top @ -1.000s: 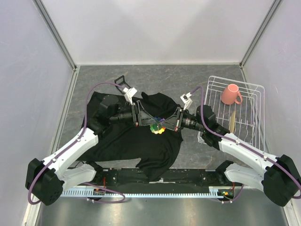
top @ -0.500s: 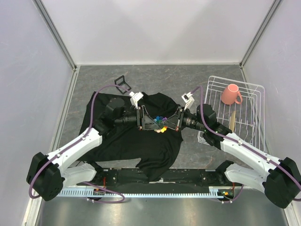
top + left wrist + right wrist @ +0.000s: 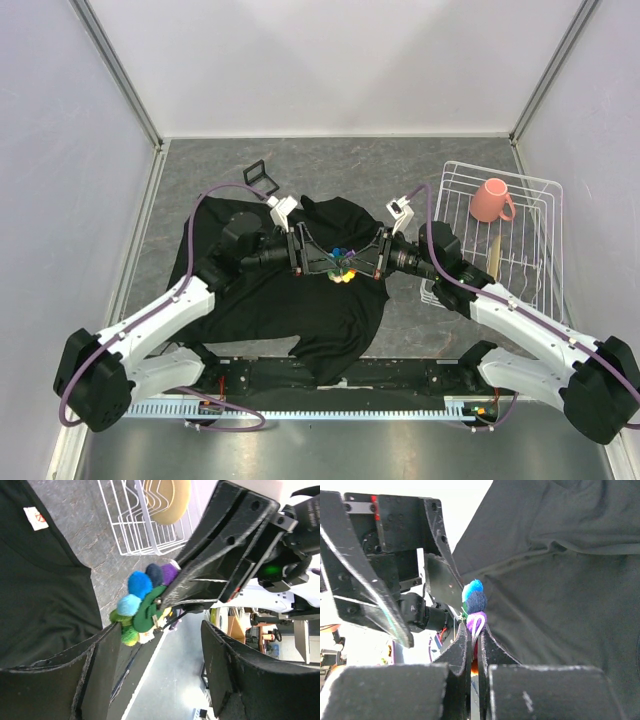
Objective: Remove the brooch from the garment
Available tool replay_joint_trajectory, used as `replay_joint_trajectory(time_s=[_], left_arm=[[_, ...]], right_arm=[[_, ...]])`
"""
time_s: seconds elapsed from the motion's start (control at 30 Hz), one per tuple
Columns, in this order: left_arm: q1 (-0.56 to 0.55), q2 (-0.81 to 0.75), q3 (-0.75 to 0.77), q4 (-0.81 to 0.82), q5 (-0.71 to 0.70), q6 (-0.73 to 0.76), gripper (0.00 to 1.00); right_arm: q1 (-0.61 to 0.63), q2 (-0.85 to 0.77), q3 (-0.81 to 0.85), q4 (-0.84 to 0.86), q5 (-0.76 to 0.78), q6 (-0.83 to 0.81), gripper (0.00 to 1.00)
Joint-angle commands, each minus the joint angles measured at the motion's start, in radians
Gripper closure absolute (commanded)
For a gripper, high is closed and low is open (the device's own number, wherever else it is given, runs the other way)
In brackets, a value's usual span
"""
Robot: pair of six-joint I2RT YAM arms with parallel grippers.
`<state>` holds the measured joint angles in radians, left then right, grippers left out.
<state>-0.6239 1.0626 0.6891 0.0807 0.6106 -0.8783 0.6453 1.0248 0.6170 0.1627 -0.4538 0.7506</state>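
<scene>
Grey table [image 3: 200, 170] under them; jaws of the right gripper [image 3: 475, 630] pinch the brooch [image 3: 476, 602], which is already clear of the garment [image 3: 300, 300]; the left gripper [image 3: 159, 635], jaws spread, came closer beside it. Removal seems done

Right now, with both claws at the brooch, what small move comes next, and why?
Probably bring the left claw onto the brooch, already held off the shirt by the right claw. That claw is already shut on the brooch, while the left claw stands open, gripping nothing.
</scene>
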Motion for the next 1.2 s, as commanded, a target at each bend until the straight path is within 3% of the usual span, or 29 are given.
replay_joint_trajectory(time_s=[0.0,0.1,0.23,0.57,0.83,1.17], left_arm=[[-0.003,0.036,-0.011,0.037,0.012,-0.036,0.28],[-0.003,0.048,-0.028,0.083,0.037,-0.053,0.29],[-0.005,0.083,-0.048,0.155,0.072,-0.100,0.40],[-0.007,0.083,-0.060,0.198,0.077,-0.105,0.40],[-0.007,0.088,-0.068,0.228,0.080,-0.125,0.53],[-0.008,0.097,-0.068,0.243,0.084,-0.136,0.50]], right_arm=[[0.002,-0.029,0.041,0.038,0.006,-0.010,1.00],[0.002,-0.031,0.041,0.040,0.006,-0.010,1.00],[0.002,-0.029,0.041,0.044,0.006,-0.008,1.00],[0.002,-0.031,0.041,0.040,0.007,-0.011,1.00],[0.002,-0.034,0.036,0.041,0.004,-0.010,1.00],[0.004,-0.035,0.030,0.046,0.006,-0.008,1.00]])
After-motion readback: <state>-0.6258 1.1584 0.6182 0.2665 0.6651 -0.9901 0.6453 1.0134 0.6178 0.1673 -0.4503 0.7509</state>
